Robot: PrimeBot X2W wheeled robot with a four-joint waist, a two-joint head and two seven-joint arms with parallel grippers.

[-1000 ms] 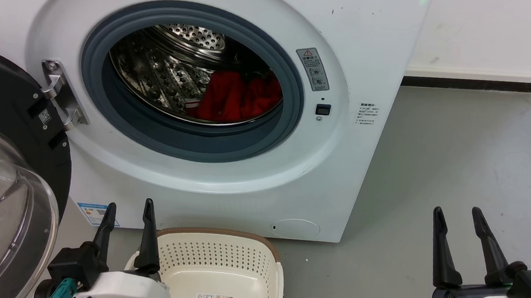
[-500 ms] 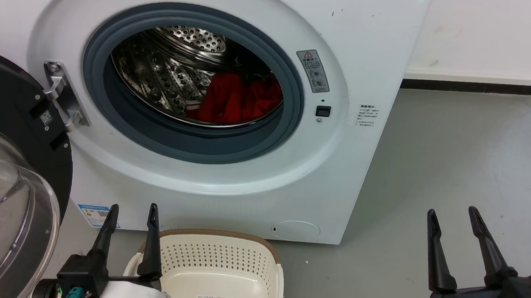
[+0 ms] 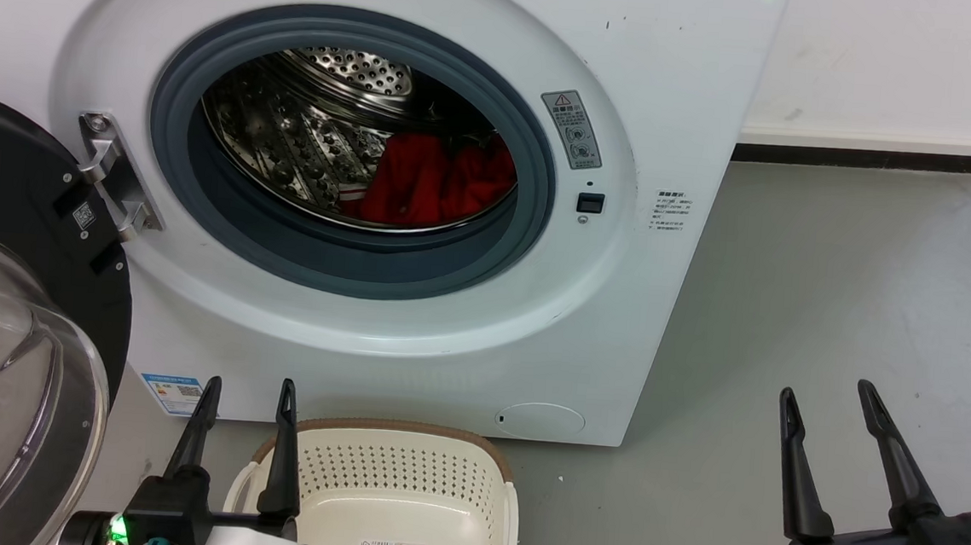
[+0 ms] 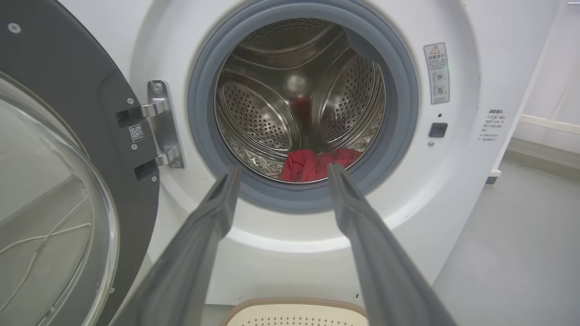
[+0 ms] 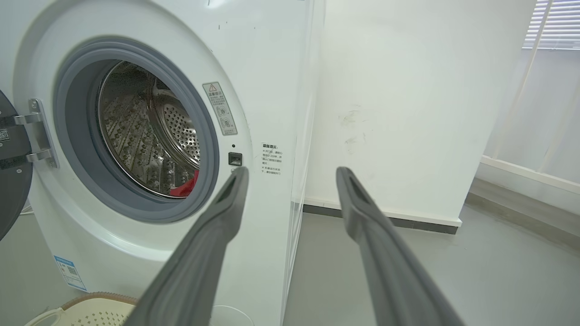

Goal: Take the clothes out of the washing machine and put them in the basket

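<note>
Grey smooth floor [image 3: 835, 288], white wall [image 3: 893, 62] behind.

Left gripper [image 3: 249, 386]: two long dark fingers spread wide, holding nothing, at the near-left rim of the small cream perforated plastic basket with a brown rim [image 3: 389, 426]. No clothes in it.

Right gripper [image 3: 827, 392]: also spread and empty, well to the right over bare floor.

Beyond: large white front-loading washing machine [image 3: 678, 81], black-rimmed glass door [image 3: 21, 189] open at left.

Crumpled red cloth [image 3: 436, 179] lies low in the perforated steel drum [image 3: 290, 139], toward its right side, behind the grey gasket [image 3: 349, 271].

Judgement: soft, limp and light. It may drape and catch on the gasket lip. Pinch a raised fold atop the heap.
</note>
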